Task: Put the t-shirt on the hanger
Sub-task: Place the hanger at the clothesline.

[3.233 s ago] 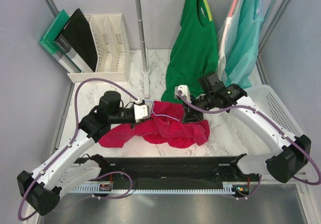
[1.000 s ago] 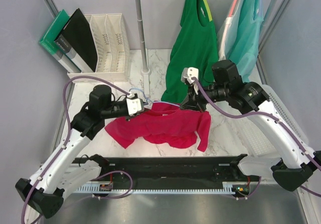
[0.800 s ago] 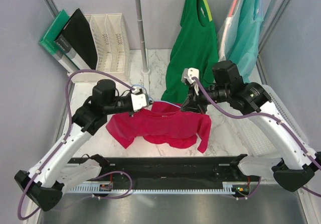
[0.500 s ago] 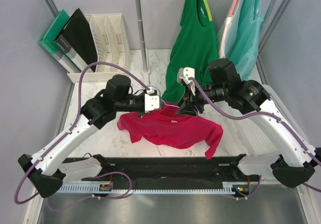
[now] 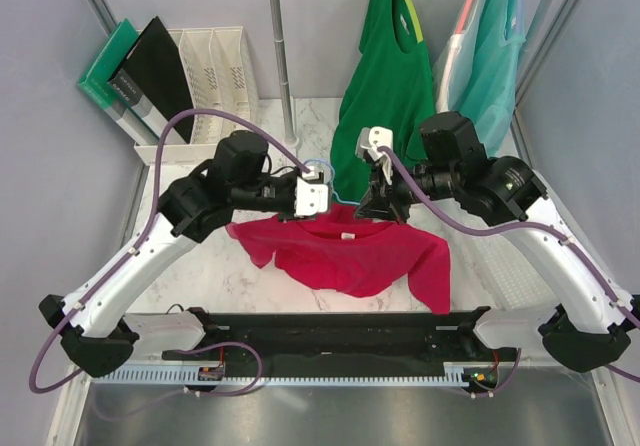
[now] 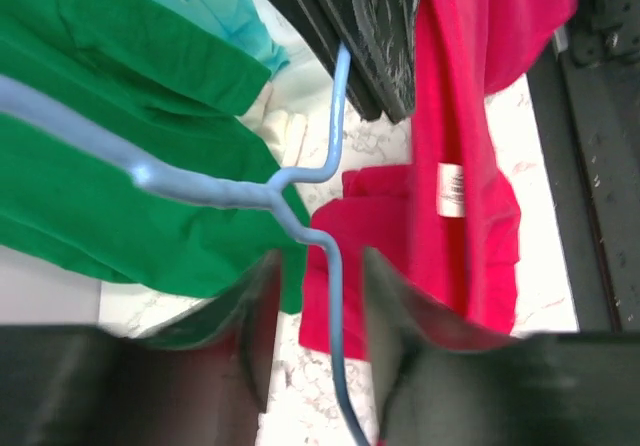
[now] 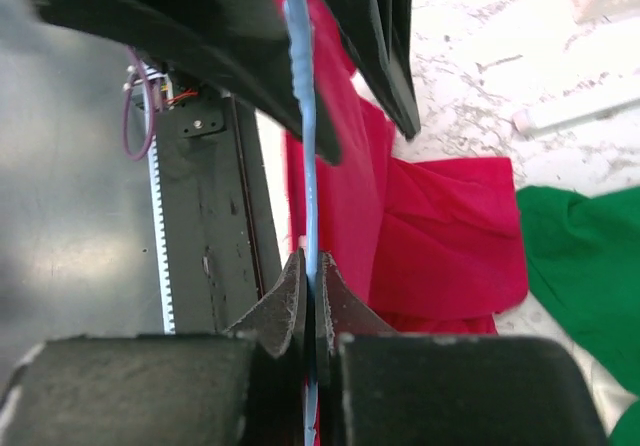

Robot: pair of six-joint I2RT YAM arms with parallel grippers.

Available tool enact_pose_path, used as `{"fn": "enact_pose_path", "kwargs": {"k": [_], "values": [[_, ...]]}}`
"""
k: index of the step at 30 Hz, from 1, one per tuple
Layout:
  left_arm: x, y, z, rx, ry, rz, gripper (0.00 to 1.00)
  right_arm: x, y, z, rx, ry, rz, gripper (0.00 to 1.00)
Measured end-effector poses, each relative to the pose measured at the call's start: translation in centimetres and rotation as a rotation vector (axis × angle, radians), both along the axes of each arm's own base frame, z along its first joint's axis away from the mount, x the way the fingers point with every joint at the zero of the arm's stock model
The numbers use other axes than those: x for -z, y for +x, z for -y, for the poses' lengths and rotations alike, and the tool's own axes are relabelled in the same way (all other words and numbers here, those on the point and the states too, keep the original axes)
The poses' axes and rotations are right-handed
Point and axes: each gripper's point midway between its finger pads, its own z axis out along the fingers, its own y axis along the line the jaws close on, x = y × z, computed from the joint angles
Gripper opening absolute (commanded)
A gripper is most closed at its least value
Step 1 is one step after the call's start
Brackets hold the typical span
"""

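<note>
One light-blue hanger (image 6: 337, 116) runs between two end effectors. The right end effector (image 7: 312, 276) pinches its wire; the left end effector (image 6: 320, 261) stands narrowly apart around it. One crimson t-shirt (image 5: 350, 256) hangs below them over the counter (image 5: 225, 281). Behind hang one green shirt (image 5: 385, 86) and one teal shirt (image 5: 495, 66).

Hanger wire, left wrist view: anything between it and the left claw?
Nothing visible. The light-blue hanger runs between the left claw's open fingers, with a gap on each side. The crimson t-shirt hangs behind the wire, not in those gaps. The right claw is shut on the same wire.
</note>
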Motion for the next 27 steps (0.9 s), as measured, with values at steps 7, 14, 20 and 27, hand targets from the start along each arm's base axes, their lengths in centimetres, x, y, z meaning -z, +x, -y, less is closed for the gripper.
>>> {"fn": "enact_pose_path", "kwargs": {"k": [7,14,20,27], "values": [[-2.0,-0.1,-1.4,-0.075,-0.07,0.006,0.77,-3.2,1.5,0.5,0.206,0.101,-0.029,0.0],[-3.5,0.9,-4.8,-0.22,-0.187,0.025,0.81,-9.4,2.7,-0.1,0.349,0.312,-0.087,0.0],[-2.9,1.7,-6.4,-0.311,-0.224,0.011,0.85,-9.7,4.3,-1.8,0.407,0.346,-0.215,0.0],[-2.7,2.1,-7.3,-0.351,-0.249,0.005,0.88,-10.0,4.9,-2.7,0.399,0.375,-0.231,0.0]]}}
